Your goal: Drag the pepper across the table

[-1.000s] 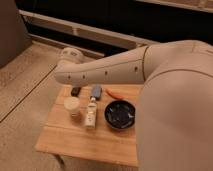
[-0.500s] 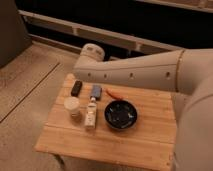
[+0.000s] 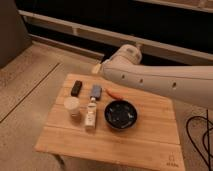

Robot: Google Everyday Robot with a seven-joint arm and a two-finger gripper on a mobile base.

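Camera view of the slatted tabletop (image 3: 150, 142) with the arm (image 3: 160, 80) reaching in from the right of the view. The fingers (image 3: 97, 68) hang in the air at the arm's tip, over the far edge of the tabletop; they stand open and have hold of nothing. The pepper (image 3: 115, 93) lies flat on the tabletop, below the fingers and a little to their right in the view, apart from them and in full view. A blue-grey block (image 3: 95, 91) lies almost straight below the fingers, just beside the pepper. A black block (image 3: 76, 88) lies below and to the left of the fingers. Nearer the camera than the fingers are a white cup (image 3: 72, 106), a small pale bottle (image 3: 90, 114), and a black bowl (image 3: 120, 114) just in front of the pepper.
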